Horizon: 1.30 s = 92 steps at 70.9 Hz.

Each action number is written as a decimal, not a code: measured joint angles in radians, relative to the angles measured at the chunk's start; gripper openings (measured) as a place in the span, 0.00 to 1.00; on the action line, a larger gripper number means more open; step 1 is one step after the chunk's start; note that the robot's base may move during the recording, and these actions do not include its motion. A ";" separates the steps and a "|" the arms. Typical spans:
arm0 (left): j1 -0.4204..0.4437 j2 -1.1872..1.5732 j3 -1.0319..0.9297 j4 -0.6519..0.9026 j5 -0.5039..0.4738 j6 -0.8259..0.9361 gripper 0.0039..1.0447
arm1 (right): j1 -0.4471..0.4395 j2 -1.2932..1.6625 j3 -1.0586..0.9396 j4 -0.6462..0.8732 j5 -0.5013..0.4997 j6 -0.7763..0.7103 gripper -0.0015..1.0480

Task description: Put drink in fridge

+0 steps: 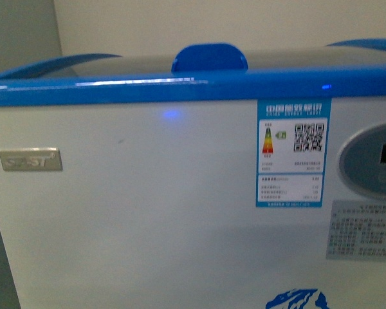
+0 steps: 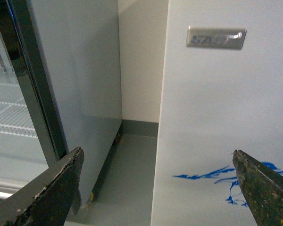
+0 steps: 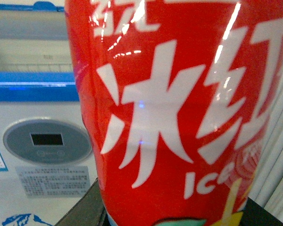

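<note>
The fridge [image 1: 148,212] fills the front view: a white chest cooler with a blue rim [image 1: 116,90] and a blue lid handle [image 1: 209,58] on top. Neither arm shows there. In the right wrist view the drink [image 3: 179,117] takes up most of the picture, its red label with white characters held close; my right gripper [image 3: 172,219] is shut on it, with the fridge's round control panel [image 3: 45,141] behind. My left gripper [image 2: 158,188] stands open with nothing between its fingers, facing the fridge's white front [image 2: 226,117] near its left corner.
A tall grey upright cabinet [image 2: 70,70] with a glass door stands left of the fridge, with a narrow floor gap [image 2: 127,174] between them. An energy label [image 1: 293,151] and a metal brand plate [image 1: 30,159] are on the fridge front.
</note>
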 joint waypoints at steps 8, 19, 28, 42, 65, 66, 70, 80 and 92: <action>0.000 0.000 0.000 0.000 0.000 0.000 0.92 | 0.000 0.000 -0.001 0.000 0.000 0.000 0.36; 0.000 0.000 0.000 0.000 0.000 0.000 0.92 | 0.000 0.000 -0.001 0.000 0.000 0.000 0.35; 0.000 0.000 0.000 0.000 0.000 0.000 0.92 | 0.000 0.000 -0.001 0.000 0.000 0.000 0.35; 0.000 -0.001 0.000 0.000 -0.001 0.000 0.92 | 0.000 0.000 -0.001 0.000 0.000 0.000 0.35; 0.000 0.000 0.000 0.000 0.000 0.000 0.92 | 0.000 0.000 -0.002 0.000 0.000 0.000 0.35; 0.000 0.000 0.000 0.000 0.000 0.000 0.92 | 0.000 0.000 -0.002 0.000 0.000 0.000 0.35; 0.000 0.000 0.000 0.000 0.000 0.000 0.92 | 0.000 0.000 -0.002 0.000 -0.001 0.000 0.35; 0.056 0.060 0.043 -0.116 0.192 -0.045 0.92 | 0.000 0.000 -0.002 0.000 0.000 0.000 0.35; 0.032 0.578 0.164 0.023 0.576 -0.048 0.92 | 0.000 0.000 -0.002 0.000 0.004 0.002 0.35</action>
